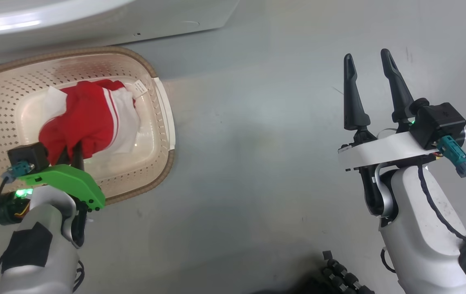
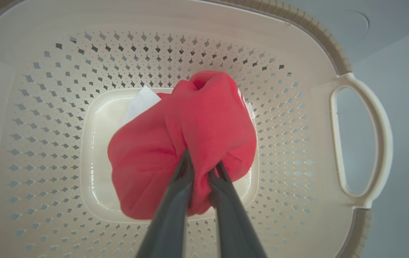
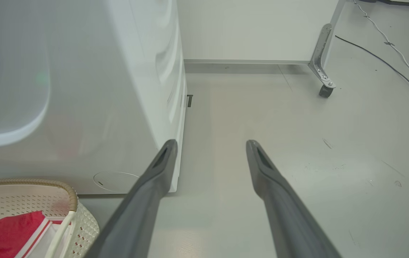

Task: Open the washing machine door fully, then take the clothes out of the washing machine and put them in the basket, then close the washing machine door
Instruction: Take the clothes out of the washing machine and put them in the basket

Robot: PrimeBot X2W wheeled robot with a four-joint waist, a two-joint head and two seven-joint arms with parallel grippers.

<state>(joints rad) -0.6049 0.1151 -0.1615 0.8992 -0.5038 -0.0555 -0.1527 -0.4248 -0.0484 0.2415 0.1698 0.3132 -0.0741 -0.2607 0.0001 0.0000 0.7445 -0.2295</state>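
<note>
The cream basket (image 1: 151,69) stands on the floor in front of the white washing machine (image 1: 94,20). Red clothes (image 1: 88,116) with white stripes are bunched inside it. My left gripper (image 1: 71,149) reaches down into the basket from its near side. In the left wrist view this gripper (image 2: 202,165) is shut on a fold of the red clothes (image 2: 175,136), over the basket (image 2: 333,50) floor. My right gripper (image 1: 366,55) stands open over bare floor to the right, with nothing between its fingers. A dark curved rim at the right wrist view's left edge may be the door; I cannot tell.
In the right wrist view the washing machine (image 3: 100,89) fills the left, with the basket (image 3: 46,183) and clothes (image 3: 7,233) at the lower left. A caster leg (image 3: 325,89) and cables (image 3: 387,61) lie at the far right. Grey floor spreads right of the basket.
</note>
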